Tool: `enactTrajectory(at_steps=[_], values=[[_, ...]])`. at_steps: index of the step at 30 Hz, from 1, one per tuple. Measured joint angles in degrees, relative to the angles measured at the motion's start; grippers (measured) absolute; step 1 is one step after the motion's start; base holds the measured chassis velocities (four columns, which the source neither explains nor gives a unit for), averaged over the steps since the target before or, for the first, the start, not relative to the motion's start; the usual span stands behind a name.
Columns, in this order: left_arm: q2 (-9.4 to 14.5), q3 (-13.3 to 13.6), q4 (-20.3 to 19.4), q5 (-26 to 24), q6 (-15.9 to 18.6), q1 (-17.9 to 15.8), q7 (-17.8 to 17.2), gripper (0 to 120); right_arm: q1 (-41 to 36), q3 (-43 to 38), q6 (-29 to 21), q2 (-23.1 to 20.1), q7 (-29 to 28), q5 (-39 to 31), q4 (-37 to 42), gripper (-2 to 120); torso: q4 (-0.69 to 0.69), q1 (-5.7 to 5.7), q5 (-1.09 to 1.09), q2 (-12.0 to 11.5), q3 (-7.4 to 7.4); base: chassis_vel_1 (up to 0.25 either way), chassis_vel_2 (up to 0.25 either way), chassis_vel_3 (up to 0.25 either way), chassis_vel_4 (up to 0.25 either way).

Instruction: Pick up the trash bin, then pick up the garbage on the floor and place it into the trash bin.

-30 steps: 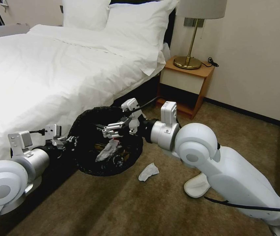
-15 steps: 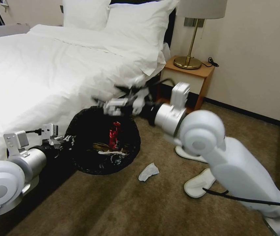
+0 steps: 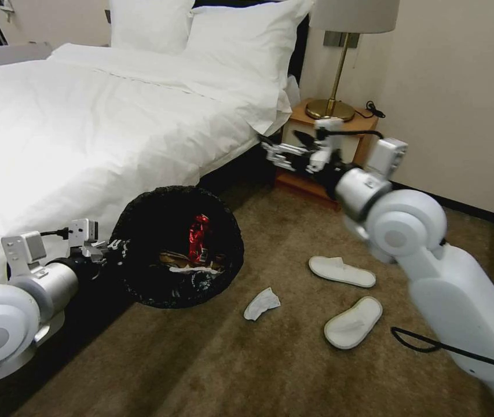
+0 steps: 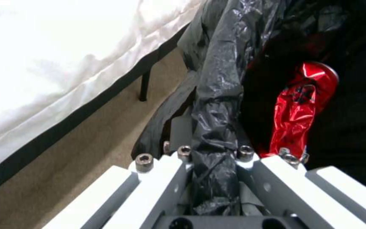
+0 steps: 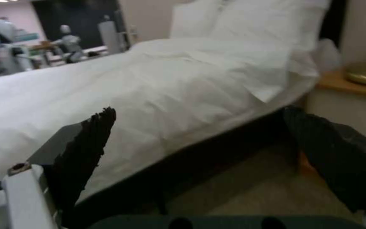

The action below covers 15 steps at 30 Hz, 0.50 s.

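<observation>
While the left gripper [image 3: 109, 248] pinches the trash bin [image 3: 180, 246] by its rim beside the bed [image 3: 84, 133] edge, the right gripper [image 3: 270, 152] hangs near the nightstand [image 3: 328, 130], fingers spread and empty. A tissue [image 3: 262, 303] and two slippers [image 3: 348, 295] lie on open carpet [image 3: 247, 365].

We can see the left gripper's [image 3: 113, 248] fingers in the head view, clamped on the trash bin's [image 3: 142, 231] rim. Beyond those fingers, the litter deep in the bin, under the crushed red can [image 3: 198, 237], is too dark to name. The lamp's [image 3: 339, 75] shade, above the right gripper's [image 3: 270, 152] fingers, is cut by the top edge.
</observation>
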<state>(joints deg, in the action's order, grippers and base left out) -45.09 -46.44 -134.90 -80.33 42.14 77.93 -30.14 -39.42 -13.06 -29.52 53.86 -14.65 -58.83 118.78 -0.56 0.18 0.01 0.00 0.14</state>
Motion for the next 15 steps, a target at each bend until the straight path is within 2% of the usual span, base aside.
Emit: enactTrajectory(at_steps=[2,6,15], values=[[0.2,-0.2,-0.2,-0.3,0.0,0.2,-0.1,2,-4.8,-3.3,-0.4,-0.2,0.3,1.5,0.1,100,-0.01,0.00,0.00,0.0,0.00,0.000,0.000,0.000,0.000],[0.4,-0.4,-0.5,-0.4,0.0,0.8,-0.1,2,-9.5,-5.8,-0.4,-0.8,0.8,3.2,0.7,100,-0.02,0.00,-0.01,0.0,0.00,0.000,0.000,0.000,0.000],[0.5,-0.6,-0.8,-0.6,0.0,0.8,-0.2,2,-12.7,-7.3,-0.7,-1.0,1.8,5.1,1.4,100,0.00,0.00,-0.02,0.0,0.00,-0.006,0.005,0.007,-0.004]])
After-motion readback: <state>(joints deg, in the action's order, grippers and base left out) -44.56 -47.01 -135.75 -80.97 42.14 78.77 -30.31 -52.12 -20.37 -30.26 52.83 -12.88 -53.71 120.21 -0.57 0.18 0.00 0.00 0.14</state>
